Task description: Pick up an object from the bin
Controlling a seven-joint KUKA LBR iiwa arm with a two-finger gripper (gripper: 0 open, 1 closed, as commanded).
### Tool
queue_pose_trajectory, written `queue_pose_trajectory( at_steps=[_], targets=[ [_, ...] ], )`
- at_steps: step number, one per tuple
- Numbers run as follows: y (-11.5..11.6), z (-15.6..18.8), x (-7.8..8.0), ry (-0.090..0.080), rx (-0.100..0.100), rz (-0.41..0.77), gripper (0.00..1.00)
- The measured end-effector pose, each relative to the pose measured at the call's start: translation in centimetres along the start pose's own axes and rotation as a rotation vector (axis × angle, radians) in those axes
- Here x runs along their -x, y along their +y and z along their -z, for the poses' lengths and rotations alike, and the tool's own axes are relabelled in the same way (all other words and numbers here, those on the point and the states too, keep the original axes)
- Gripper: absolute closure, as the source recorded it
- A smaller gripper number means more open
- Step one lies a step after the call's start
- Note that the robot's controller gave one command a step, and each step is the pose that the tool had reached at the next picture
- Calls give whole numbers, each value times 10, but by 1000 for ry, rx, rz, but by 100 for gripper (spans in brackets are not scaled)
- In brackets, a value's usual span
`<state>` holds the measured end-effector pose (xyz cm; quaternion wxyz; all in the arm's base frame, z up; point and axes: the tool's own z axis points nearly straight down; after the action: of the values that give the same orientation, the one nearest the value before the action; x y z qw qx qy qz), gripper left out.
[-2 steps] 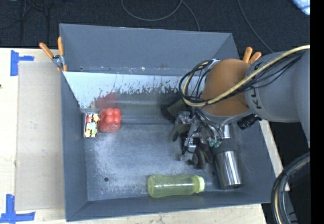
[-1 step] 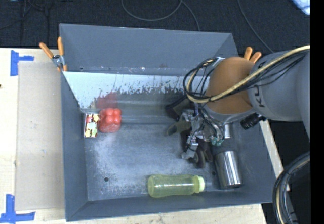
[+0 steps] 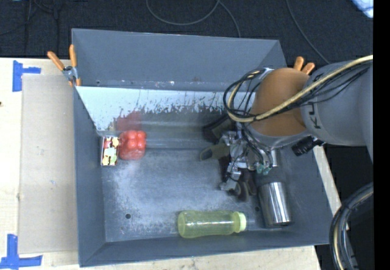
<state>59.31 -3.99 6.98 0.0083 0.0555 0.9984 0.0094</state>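
My gripper [image 3: 235, 187] hangs low over the bin floor, right of the middle. Just to its right, nearly touching, lies a silver metal can [image 3: 275, 202] near the bin's right wall. A yellow-green clear bottle [image 3: 210, 224] with a pale cap lies on its side along the front wall, a short way in front of the gripper. I see nothing held in the gripper.
A red knobbly toy with a printed card label [image 3: 127, 145] lies against the back slope at the far left. The arm, with an orange cover and looped cables, comes in over the right rim. Bare floor stretches between the gripper and the red toy.
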Motion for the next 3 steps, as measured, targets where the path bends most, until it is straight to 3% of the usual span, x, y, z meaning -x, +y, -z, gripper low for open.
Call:
queue_pose_trajectory(
  at_steps=[1,3],
  targets=[
    [-9,4,1,-3,10,39,0],
    [-31,4,0,-4,21,-66,0]
  ],
)
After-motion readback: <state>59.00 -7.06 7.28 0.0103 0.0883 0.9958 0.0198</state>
